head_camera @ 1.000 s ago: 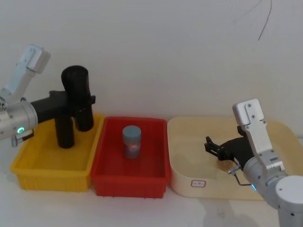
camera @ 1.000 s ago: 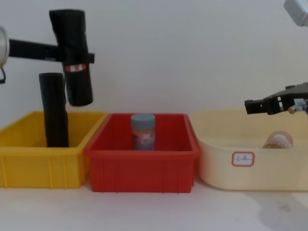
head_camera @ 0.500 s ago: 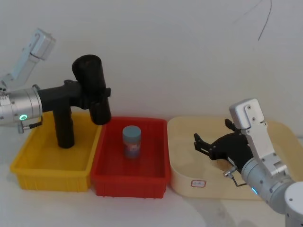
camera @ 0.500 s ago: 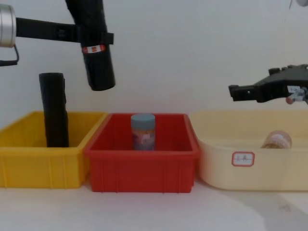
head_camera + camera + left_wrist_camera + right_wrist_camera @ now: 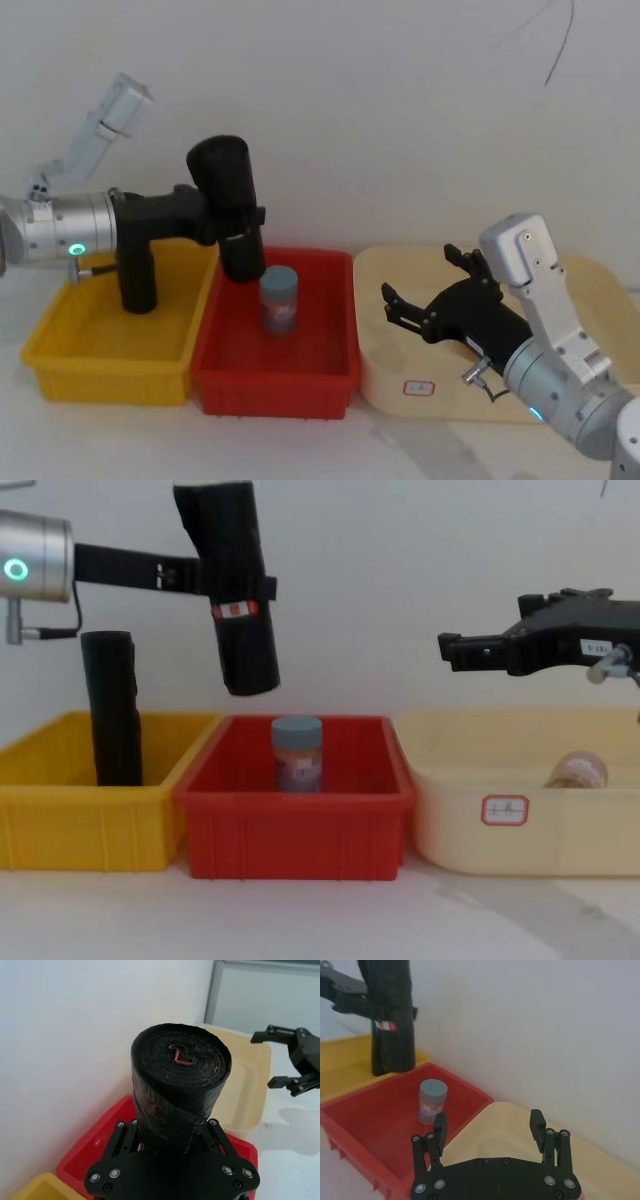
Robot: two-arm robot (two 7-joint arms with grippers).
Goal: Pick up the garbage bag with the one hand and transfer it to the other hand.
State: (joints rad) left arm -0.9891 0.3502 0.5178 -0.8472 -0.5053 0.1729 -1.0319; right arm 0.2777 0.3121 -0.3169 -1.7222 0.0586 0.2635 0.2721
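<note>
Left tool (image 5: 238, 583) black, long-fingered; silver wrist (image 5: 40, 545), green ring (image 5: 15, 570). Right tool (image 5: 488, 1116) black, silver screws (image 5: 549, 1180); white-grey forearm housing (image 5: 530, 265).

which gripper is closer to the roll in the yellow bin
Left: the left gripper, holding the garbage bag, hangs above-right of the roll; the right gripper is over the cream tub.

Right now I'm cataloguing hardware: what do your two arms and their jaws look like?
The left arm has a silver cylindrical wrist with a green glowing ring, a white upper link and long black jaws. The right arm is silver and white with a blue light, a thin cable loop and black screw-studded jaws.
</note>
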